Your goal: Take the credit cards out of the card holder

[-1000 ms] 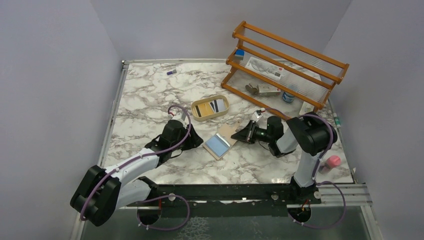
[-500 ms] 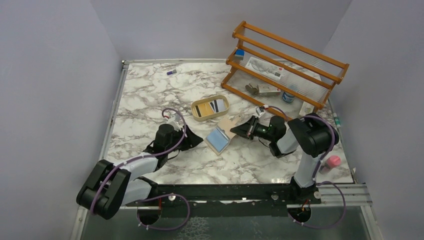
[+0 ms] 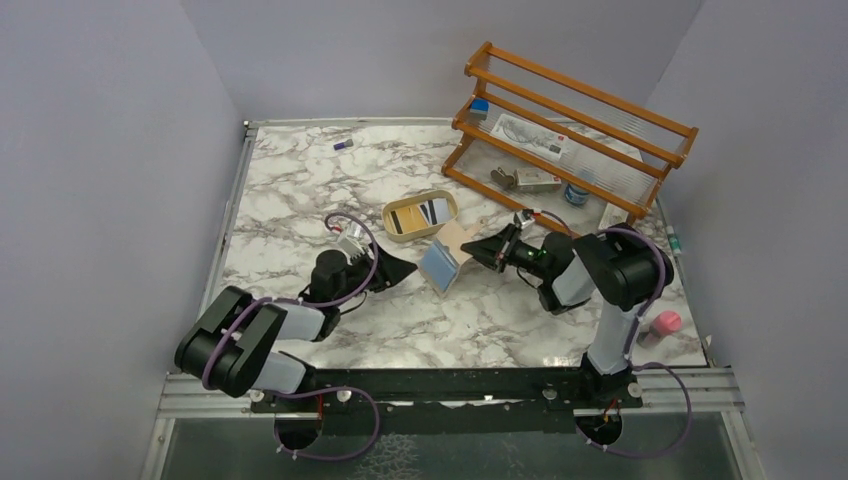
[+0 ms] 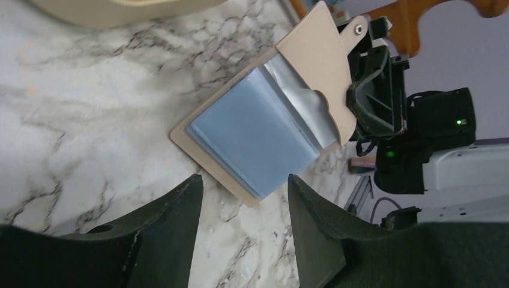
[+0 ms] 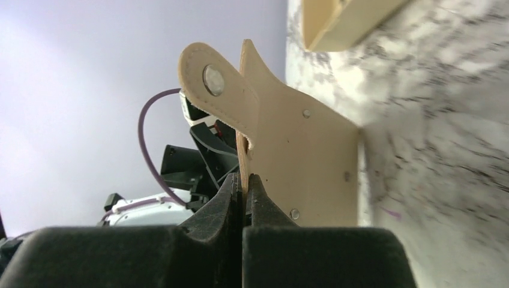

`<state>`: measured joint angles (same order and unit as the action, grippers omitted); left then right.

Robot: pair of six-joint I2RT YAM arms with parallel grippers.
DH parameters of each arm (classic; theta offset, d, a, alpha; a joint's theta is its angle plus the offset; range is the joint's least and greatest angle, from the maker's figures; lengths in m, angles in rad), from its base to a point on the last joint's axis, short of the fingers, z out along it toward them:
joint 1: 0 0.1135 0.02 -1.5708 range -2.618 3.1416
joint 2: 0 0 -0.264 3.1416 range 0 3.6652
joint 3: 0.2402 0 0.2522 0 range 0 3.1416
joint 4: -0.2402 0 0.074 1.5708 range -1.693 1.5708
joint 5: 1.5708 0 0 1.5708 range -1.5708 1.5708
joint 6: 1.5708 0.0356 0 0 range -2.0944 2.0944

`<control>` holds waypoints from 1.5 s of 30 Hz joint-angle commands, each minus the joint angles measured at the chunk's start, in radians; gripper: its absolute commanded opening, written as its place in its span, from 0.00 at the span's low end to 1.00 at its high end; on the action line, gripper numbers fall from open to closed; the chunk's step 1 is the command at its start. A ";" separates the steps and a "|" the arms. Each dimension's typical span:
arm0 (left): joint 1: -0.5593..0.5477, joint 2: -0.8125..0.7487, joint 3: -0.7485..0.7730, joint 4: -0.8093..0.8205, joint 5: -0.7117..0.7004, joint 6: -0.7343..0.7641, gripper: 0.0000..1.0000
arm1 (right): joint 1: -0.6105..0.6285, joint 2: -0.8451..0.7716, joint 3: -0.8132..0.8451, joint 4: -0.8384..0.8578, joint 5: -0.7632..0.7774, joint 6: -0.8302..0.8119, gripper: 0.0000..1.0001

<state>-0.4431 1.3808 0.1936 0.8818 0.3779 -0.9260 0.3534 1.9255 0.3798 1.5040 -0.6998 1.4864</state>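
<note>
The beige card holder lies open in mid table, its far half lifted off the marble. A pale blue stack of plastic card sleeves sits in its lower half; a whitish one shows behind it under the raised flap. My right gripper is shut on the edge of the raised flap, near the snap tab. My left gripper is open and empty, low over the table just left of the holder, and its fingers frame the holder's near corner without touching it.
An oval tan tray with several cards stands just behind the holder. A wooden rack with small items fills the back right. A pink object lies at the right edge, and a small purple item at the back left.
My right gripper has pulled the holder's flap up and toward the back, tilting the holder. My left arm has shifted only slightly, its gripper still pointing at the holder.
</note>
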 commanded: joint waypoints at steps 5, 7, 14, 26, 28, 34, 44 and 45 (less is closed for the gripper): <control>-0.013 0.135 -0.003 0.417 0.056 -0.105 0.56 | -0.003 -0.203 0.048 0.136 0.031 0.016 0.01; -0.016 0.205 -0.016 0.541 0.061 -0.152 0.55 | -0.004 -0.249 0.059 0.095 0.034 0.007 0.01; -0.097 0.468 0.013 0.912 0.016 -0.256 0.52 | -0.004 -0.391 0.100 -0.044 0.038 -0.030 0.00; -0.158 0.252 0.041 0.913 -0.074 -0.191 0.53 | -0.004 -0.567 0.121 -0.251 0.054 -0.115 0.01; -0.160 0.237 0.047 0.912 -0.085 -0.182 0.53 | -0.003 -0.580 0.121 -0.257 0.051 -0.112 0.01; -0.173 0.215 0.096 0.913 -0.102 -0.170 0.53 | -0.003 -0.623 0.126 -0.274 0.050 -0.098 0.01; -0.187 0.180 0.177 0.914 -0.098 -0.128 0.50 | -0.003 -0.681 0.126 -0.296 0.057 -0.085 0.01; -0.189 0.182 0.181 0.914 -0.098 -0.131 0.50 | -0.003 -0.687 0.125 -0.301 0.057 -0.088 0.01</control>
<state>-0.6231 1.5772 0.3370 1.5246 0.2905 -1.0760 0.3534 1.2758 0.4744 1.2137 -0.6674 1.3952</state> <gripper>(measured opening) 0.507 0.033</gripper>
